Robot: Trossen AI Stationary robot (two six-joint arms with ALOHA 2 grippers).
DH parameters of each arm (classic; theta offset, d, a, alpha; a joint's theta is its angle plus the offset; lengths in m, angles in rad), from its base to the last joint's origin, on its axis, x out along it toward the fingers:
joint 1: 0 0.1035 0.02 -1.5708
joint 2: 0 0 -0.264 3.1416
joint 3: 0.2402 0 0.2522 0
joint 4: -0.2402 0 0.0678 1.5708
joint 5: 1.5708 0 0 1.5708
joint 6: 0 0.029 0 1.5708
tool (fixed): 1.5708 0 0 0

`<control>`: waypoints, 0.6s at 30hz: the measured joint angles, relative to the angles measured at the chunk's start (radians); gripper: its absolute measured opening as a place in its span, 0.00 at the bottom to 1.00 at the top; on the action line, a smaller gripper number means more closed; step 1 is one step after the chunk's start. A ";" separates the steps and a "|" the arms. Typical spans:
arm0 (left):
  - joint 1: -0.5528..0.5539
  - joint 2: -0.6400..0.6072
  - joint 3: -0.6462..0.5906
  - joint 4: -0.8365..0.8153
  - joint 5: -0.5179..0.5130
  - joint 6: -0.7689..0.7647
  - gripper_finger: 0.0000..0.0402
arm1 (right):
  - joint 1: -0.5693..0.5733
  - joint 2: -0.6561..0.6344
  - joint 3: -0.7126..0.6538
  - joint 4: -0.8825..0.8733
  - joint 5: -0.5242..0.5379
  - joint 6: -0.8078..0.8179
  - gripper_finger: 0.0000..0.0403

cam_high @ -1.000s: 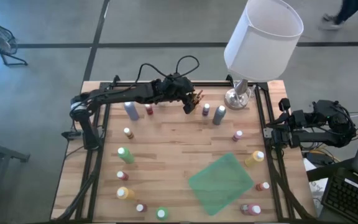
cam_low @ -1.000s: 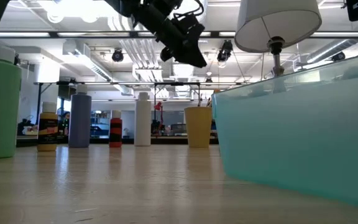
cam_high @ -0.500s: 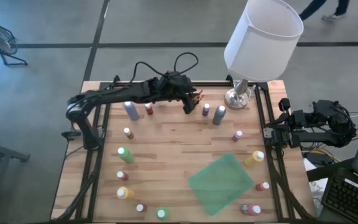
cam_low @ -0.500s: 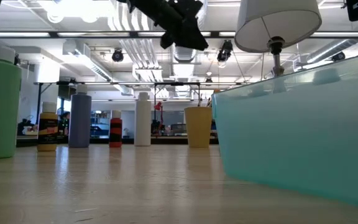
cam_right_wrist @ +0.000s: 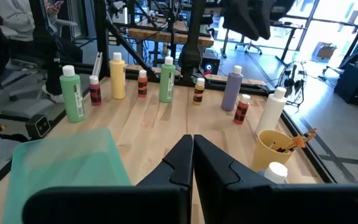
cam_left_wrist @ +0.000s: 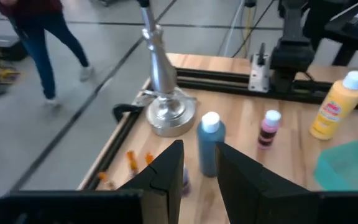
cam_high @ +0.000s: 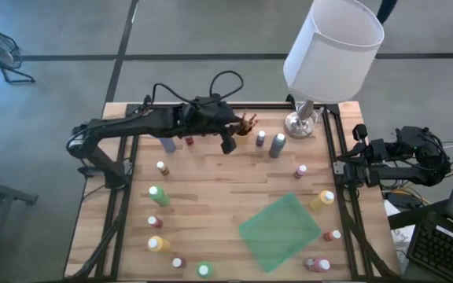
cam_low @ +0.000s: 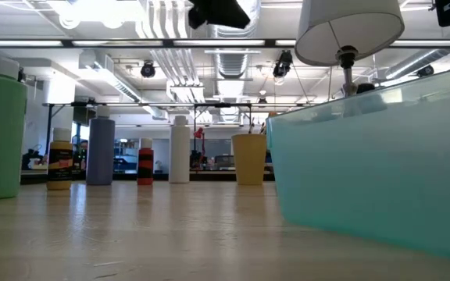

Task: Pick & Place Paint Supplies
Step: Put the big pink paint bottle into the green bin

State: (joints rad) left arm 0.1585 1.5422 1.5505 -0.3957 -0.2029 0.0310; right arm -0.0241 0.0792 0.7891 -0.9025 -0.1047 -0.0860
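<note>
Paint bottles stand upright over the wooden table: a grey-blue one, a red one, a purple one, a blue one, a green one and a yellow one. A yellow cup of brushes stands near the far edge. My left gripper hangs high over the table, just left of the cup. It is open by a narrow gap with nothing in it. My right gripper is shut, parked over the table's right edge.
A lamp with a white shade stands on its silver base at the far right. A green see-through bin sits near right of the middle. More bottles line the near edge. A person walks beyond the far edge.
My left gripper has risen and drawn back from the brush cup, toward the table's left and a little toward its near edge. In the low view it has climbed almost out of the picture's top. The brushes stay in the cup.
</note>
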 joint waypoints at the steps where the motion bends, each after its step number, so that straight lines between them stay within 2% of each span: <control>1: -0.007 -0.011 0.000 -0.015 -0.023 0.004 0.24 | 0.000 0.000 0.000 0.000 0.000 0.000 0.02; 6: -0.035 -0.063 0.000 -0.079 -0.131 0.019 0.24 | 0.000 0.000 0.000 0.000 0.000 0.000 0.02; 15: -0.055 -0.147 -0.001 -0.239 -0.248 -0.014 0.24 | 0.000 0.000 0.000 0.000 0.000 0.000 0.02; 18: -0.055 -0.165 -0.001 -0.292 -0.338 -0.017 0.24 | 0.000 0.000 0.000 0.000 0.000 0.000 0.02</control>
State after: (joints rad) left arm 0.1034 1.3777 1.5497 -0.6880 -0.5411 0.0137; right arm -0.0241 0.0793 0.7893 -0.9024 -0.1047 -0.0860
